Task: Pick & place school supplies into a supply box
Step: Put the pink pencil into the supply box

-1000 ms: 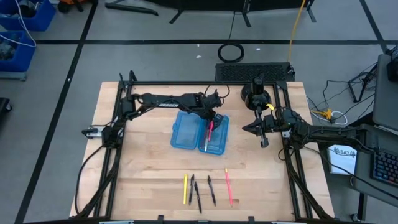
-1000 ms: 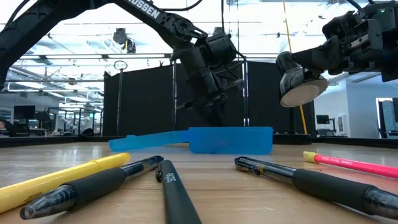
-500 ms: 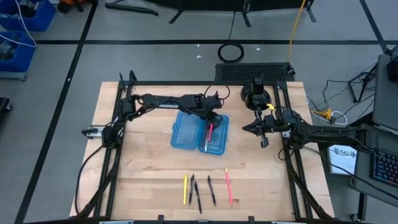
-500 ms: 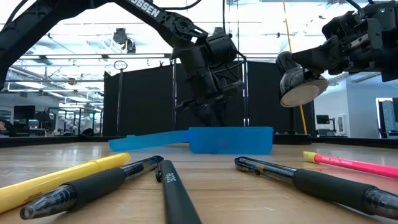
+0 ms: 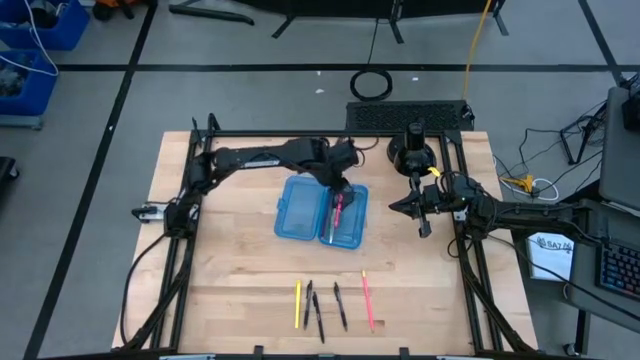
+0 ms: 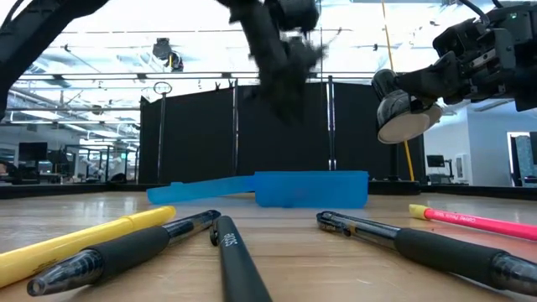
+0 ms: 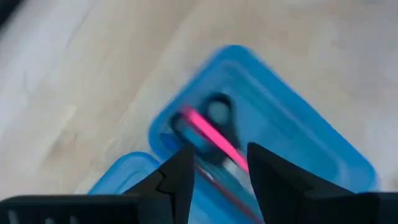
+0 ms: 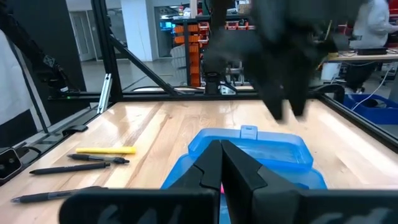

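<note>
The open blue supply box (image 5: 305,212) lies flat at the table's middle, and a pink pen (image 5: 338,210) with a dark thing beside it rests in its right half (image 7: 280,130). My left gripper (image 5: 340,186) hangs open above that half's far end, blurred in the low view (image 6: 285,80), touching nothing. A yellow pencil (image 5: 297,304), black pens (image 5: 318,312) and another pink pen (image 5: 367,298) lie in a row near the table's front edge. My right gripper (image 5: 412,207) waits shut to the right of the box, pointing level.
A black round stand (image 5: 412,155) sits at the far right of the table, behind my right arm. A black frame (image 5: 300,134) runs round the table's edge. Bare wood lies between the box and the row of supplies (image 6: 252,252).
My left gripper has opened low over the box's right half, then risen straight up and tilted a little. The pink pen stays lying in the box. My right arm has kept still.
</note>
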### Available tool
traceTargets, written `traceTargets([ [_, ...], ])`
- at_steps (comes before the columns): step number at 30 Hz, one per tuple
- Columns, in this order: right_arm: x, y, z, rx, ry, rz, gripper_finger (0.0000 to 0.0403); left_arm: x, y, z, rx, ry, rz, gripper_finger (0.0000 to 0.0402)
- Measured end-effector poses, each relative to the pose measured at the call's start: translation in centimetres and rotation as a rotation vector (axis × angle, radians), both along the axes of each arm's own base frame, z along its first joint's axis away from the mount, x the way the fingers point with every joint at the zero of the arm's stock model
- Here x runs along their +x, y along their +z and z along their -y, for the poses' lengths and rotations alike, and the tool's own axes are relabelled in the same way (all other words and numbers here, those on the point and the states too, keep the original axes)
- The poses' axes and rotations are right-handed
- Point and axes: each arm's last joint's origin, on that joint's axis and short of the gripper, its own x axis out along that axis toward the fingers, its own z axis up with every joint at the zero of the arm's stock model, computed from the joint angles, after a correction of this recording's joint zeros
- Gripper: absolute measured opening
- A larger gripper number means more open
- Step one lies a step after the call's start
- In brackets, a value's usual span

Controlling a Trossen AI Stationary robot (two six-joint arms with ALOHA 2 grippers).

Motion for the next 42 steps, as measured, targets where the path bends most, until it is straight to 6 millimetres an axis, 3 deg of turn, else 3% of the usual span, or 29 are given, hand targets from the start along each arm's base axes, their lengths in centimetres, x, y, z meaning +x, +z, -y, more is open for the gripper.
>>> traceTargets([
  [3,0.0,-0.1,0.0,0.001,0.018,-0.006,0.0000,-1.2,3.1,3.8,0.087,-0.159,-0.056,0.0150],
  [8,0.0,-0.3,0.0,0.011,0.021,-0.032,0.0000,-5.9,7.3,11.6,0.229,-0.533,-0.136,0.0149],
  [11,0.0,-0.5,0.0,0.017,0.020,-0.049,0.0000,-8.8,7.5,15.2,0.250,-0.583,-0.133,0.0133],
  [14,0.0,-0.5,-0.1,0.026,0.021,-0.051,0.0000,-11.9,7.2,16.6,0.250,-0.552,-0.041,0.0099],
  [17,0.0,-0.5,-0.1,0.049,0.022,-0.050,0.0000,-15.2,6.0,17.2,0.249,-0.515,0.147,0.0057],
  [21,0.0,-0.5,-0.1,0.056,0.022,-0.051,0.0000,-18.7,2.3,16.6,0.172,-0.431,0.375,0.0008],
  [25,0.0,-0.5,-0.1,0.050,0.022,-0.051,0.0000,-21.1,-2.8,16.0,0.124,-0.384,0.532,0.0008],
  [28,0.0,-0.5,-0.1,0.024,0.023,-0.049,0.0000,-22.6,-6.4,16.1,0.204,-0.494,0.635,0.0004],
  [32,0.0,-0.5,-0.1,-0.038,0.024,-0.043,0.0000,-24.2,-9.6,15.5,0.264,-0.568,0.773,0.0005],
  [35,0.0,-0.5,-0.1,-0.070,0.025,-0.040,0.0000,-24.6,-10.0,14.0,0.291,-0.568,0.846,0.0004],
  [39,0.0,-0.2,-0.1,-0.098,0.024,-0.009,0.0000,-24.9,-8.7,11.8,0.326,-0.636,0.846,0.0003],
  [42,0.0,0.5,-0.1,-0.114,0.020,0.059,0.0000,-26.6,-7.2,11.0,0.377,-0.690,0.845,0.0002],
])
